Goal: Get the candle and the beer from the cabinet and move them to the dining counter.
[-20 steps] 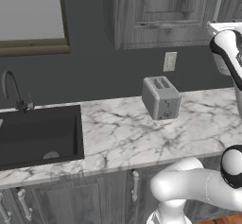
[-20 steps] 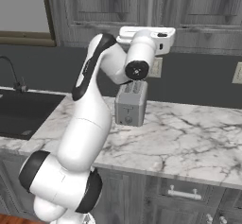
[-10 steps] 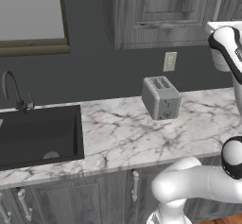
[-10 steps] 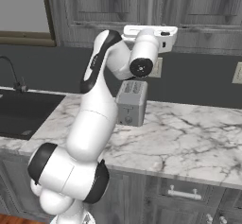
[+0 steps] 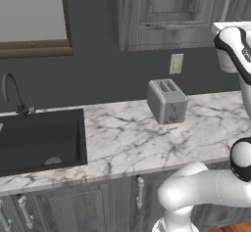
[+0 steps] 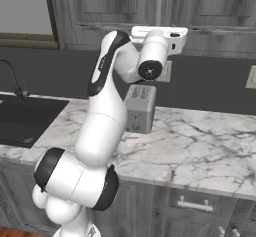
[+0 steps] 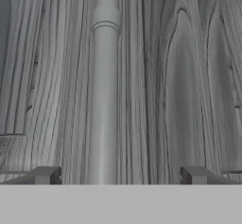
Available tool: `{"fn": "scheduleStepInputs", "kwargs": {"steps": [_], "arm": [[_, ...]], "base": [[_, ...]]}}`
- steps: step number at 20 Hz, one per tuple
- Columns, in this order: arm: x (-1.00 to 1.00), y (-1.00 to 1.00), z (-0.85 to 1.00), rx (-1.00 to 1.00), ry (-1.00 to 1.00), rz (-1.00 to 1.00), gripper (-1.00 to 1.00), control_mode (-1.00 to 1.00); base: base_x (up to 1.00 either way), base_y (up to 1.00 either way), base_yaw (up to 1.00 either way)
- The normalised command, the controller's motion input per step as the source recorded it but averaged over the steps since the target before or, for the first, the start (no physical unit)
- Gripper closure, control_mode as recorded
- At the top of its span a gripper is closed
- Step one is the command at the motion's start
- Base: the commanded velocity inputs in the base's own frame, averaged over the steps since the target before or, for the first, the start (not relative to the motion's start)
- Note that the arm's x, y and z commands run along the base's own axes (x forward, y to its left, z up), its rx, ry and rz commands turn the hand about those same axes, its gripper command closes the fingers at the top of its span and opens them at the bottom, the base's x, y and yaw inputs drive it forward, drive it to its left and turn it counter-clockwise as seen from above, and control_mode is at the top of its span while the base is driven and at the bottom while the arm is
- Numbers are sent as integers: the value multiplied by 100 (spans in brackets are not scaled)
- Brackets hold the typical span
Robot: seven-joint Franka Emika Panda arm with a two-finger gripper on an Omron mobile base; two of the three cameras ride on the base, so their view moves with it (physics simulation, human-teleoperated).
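Grey wood-grain doors of the cabinet (image 5: 166,11) hang shut above the marble surface (image 5: 127,143), and the cabinet's long silver bar handle (image 7: 105,90) runs top to bottom through the hand view, its capped end toward the top and its long axis in line with the grain of the door behind it. In the right base view the same handle (image 6: 159,3) stands upright between two door panels, straight above the hand. The fingers (image 7: 120,176) are spread wide and hold nothing; their two dark tips (image 7: 46,175) sit either side of the bar, with the bar nearer the left tip and no contact to be seen. How far the tips are from the door cannot be told.

Neither the candle nor the beer is visible with the doors closed.

Below the raised hand, a silver two-slot toaster (image 5: 166,101) stands on the surface near the dark back wall, with a pale wall socket (image 5: 176,63) just above and behind it. A black sink (image 5: 41,140) is set into the surface at the left, with a dark curved tap (image 5: 14,96) behind it and a framed window (image 5: 32,18) higher on the wall. Low cupboards with short silver handles (image 5: 140,192) run under the surface. The arm's own white links rise in front of the toaster in the right base view.
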Motion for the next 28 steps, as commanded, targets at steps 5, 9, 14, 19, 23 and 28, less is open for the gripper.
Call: {"fn": "scheduleStepInputs", "kwargs": {"steps": [5, 9, 14, 19, 23, 28], "arm": [[21, 0, 0, 0, 0, 0, -100, -100], [24, 0, 0, 0, 0, 0, -100, -100], [20, 0, 0, 0, 0, 0, -100, -100], [23, 0, 0, 0, 0, 0, -100, -100], [23, 0, 0, 0, 0, 0, -100, -100], [10, 0, 0, 0, 1, 0, 100, -100]], "base": [[0, 0, 0], [0, 0, 0], [0, 0, 0], [0, 0, 0], [0, 0, 0], [0, 0, 0]]}}
